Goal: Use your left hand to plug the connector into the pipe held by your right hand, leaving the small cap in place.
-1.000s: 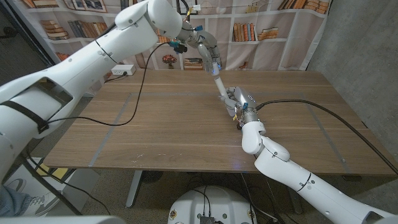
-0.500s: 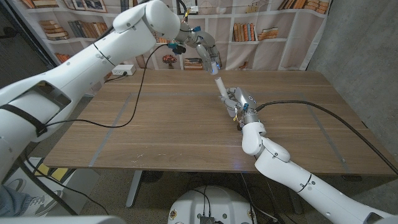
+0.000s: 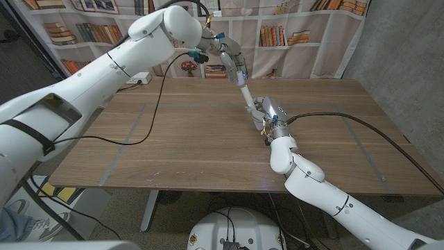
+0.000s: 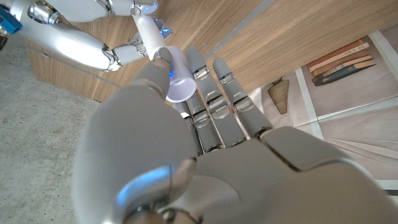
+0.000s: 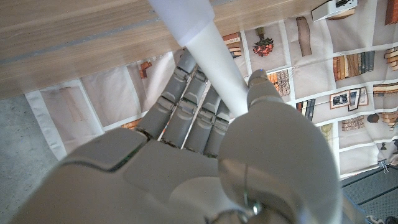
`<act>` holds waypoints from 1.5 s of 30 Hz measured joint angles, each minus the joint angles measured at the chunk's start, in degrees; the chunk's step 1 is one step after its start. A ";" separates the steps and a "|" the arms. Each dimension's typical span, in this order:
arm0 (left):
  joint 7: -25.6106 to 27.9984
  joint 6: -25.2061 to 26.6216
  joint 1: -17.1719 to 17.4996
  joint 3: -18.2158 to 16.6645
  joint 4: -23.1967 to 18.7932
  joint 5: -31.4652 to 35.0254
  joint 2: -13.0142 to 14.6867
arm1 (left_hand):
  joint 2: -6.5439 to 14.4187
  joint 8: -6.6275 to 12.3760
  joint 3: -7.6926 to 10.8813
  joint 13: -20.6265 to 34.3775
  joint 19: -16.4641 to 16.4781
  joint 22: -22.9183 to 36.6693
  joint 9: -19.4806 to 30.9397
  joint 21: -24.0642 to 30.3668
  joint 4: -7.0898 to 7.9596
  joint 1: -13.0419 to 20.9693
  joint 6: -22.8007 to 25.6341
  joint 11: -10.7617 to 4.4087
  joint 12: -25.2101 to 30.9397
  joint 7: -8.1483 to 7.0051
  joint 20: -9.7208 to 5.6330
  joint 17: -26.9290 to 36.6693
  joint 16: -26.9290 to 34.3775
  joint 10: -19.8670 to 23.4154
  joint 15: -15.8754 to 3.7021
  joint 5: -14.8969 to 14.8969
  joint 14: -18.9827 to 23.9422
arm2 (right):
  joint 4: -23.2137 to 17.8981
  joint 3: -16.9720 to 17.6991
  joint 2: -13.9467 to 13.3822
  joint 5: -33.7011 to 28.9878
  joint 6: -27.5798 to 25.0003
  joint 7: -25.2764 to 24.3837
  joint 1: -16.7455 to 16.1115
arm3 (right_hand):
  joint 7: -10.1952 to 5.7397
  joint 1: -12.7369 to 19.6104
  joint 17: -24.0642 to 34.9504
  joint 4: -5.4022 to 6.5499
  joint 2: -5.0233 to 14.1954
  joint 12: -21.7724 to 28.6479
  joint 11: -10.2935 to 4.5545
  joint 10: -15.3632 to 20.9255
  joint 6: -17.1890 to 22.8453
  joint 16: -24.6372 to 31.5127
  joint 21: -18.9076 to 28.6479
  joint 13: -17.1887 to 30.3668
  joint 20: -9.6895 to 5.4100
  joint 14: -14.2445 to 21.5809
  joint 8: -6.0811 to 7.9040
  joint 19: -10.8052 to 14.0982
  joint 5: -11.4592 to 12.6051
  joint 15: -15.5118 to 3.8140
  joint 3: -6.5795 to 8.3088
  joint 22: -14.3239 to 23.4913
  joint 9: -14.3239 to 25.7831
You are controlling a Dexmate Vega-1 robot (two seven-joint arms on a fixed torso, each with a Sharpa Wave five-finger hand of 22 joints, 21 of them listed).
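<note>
Above the table's middle, my right hand (image 3: 269, 114) grips a white pipe (image 3: 248, 101) that slants up and away from me. My left hand (image 3: 232, 61) reaches in from the far side and holds the white connector (image 3: 240, 81) at the pipe's upper end. In the left wrist view the connector (image 4: 177, 78) sits between the thumb and fingers of my left hand (image 4: 205, 155), in line with the pipe (image 4: 145, 28). In the right wrist view my right hand (image 5: 186, 168) wraps the pipe (image 5: 217, 68), which widens into the connector (image 5: 180, 15). I cannot make out the small cap.
Above the wooden table (image 3: 173, 146) hang black cables attached to my arms. A white power strip (image 3: 139, 78) lies at the back left. A bookshelf-print backdrop hangs behind.
My left arm has barely moved while its hand stays at the pipe's upper end. The right hand and pipe have not moved.
</note>
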 measured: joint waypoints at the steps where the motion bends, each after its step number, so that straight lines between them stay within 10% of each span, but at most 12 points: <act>1: 0.01 -0.07 0.06 0.00 0.06 -0.04 -0.05 | 0.00 0.00 0.00 0.00 0.00 0.00 0.00 0.00 0.00 0.00 0.00 0.00 0.00 0.00 0.00 0.00 0.00 0.00 0.00 0.00 0.00 | -0.07 0.00 0.00 -0.03 -0.03 -0.01 -0.02 | 0.00 0.00 0.00 0.00 0.00 0.00 0.00 0.00 0.00 0.00 0.31 0.00 0.00 0.00 0.00 0.00 0.00 0.00 0.00 -0.04 0.00; 45: 0.03 -0.05 0.92 0.14 0.35 -0.68 -0.02 | 0.00 0.01 0.30 0.83 -0.53 0.00 0.21 1.22 -0.17 0.00 0.00 0.00 -0.90 0.00 0.09 0.00 0.00 0.40 0.01 -0.26 0.01 | -0.77 -0.37 -0.08 -0.84 -1.37 0.30 0.06 | -0.01 -0.13 0.03 0.00 0.13 -0.17 0.10 0.15 0.02 0.00 1.47 0.00 0.00 0.04 0.02 -0.42 0.01 0.07 0.00 -0.24 0.26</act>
